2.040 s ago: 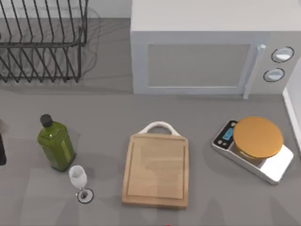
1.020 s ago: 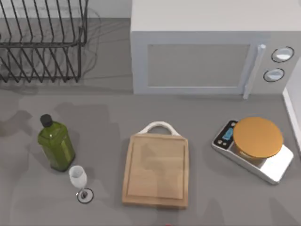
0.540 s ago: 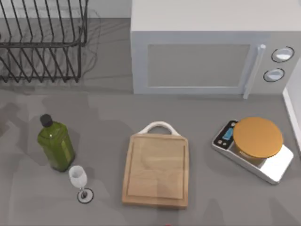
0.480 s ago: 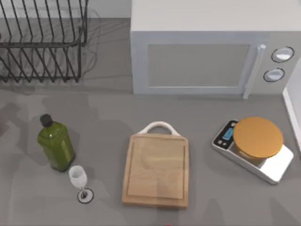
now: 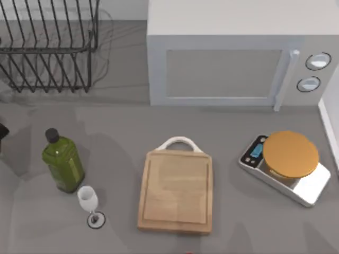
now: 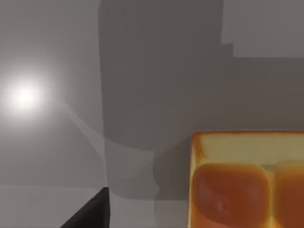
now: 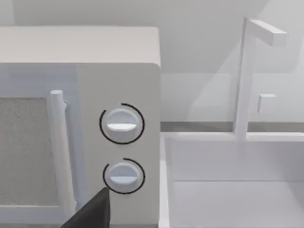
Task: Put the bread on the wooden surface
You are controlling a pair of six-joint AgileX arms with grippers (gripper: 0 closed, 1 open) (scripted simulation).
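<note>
From above, the cutting board (image 5: pixel 176 191) lay bare near the front middle of the table (image 5: pixel 127 137), white handle toward the microwave (image 5: pixel 238 58). A green oil bottle (image 5: pixel 62 161) and a small wine glass (image 5: pixel 89 203) stood to its left, a silver scale (image 5: pixel 286 166) to its right, and a wire dish rack (image 5: pixel 47 45) at the back left. A dark bit of the left arm (image 5: pixel 2 131) showed at the table's far left edge.

In the left wrist view, the bread (image 6: pixel 247 183), golden on top and orange-brown on its side, sat on grey tabletop close below the camera. One dark finger (image 6: pixel 90 213) stood beside the loaf, apart from it. Whether the left pincer was spread or pressed together I cannot tell, but it held nothing visible.

The right wrist view faced the microwave's two knobs (image 7: pixel 122 124), that arm parked at the right; its pincer's state could not be told either.

The step in hand seemed to be the reach for the bread. Next would come centring over it, closing, then carrying it rightward to the board.
</note>
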